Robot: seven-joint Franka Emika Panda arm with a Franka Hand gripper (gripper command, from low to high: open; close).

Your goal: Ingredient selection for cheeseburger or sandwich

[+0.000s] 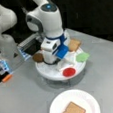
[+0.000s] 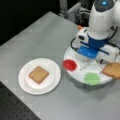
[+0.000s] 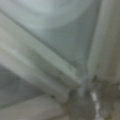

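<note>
the white and blue gripper (image 1: 54, 59) of the arm is lowered into the middle of the white round divided tray (image 1: 51, 73), which sits on the grey bench (image 1: 23, 98); in a front view the gripper (image 2: 91, 56) hangs over the tray's (image 2: 77, 75) centre ridges. whether the fingers are spread or pressed together cannot be told, as the gripper's body hides them, and the wrist view shows only the tray's pale ridged partitions (image 3: 47, 65) from very near.

around the tray lie the flat toy pieces: a red disc (image 1: 69, 71) at the edge nearest the plate, a green roundish piece, a toast-brown bread square (image 1: 74, 45) and a dark brown round patty (image 1: 37, 57) at the tray's left edge. in a front view the red disc (image 2: 69, 64), the green piece (image 2: 92, 78) and the bread square (image 2: 112, 70) show too.

a second toast-brown bread square (image 2: 38, 74) lies alone on the white paper plate (image 2: 53, 82), well apart from the tray; in a front view this bread (image 1: 73, 109) and plate (image 1: 91, 100) sit at the bottom.
</note>
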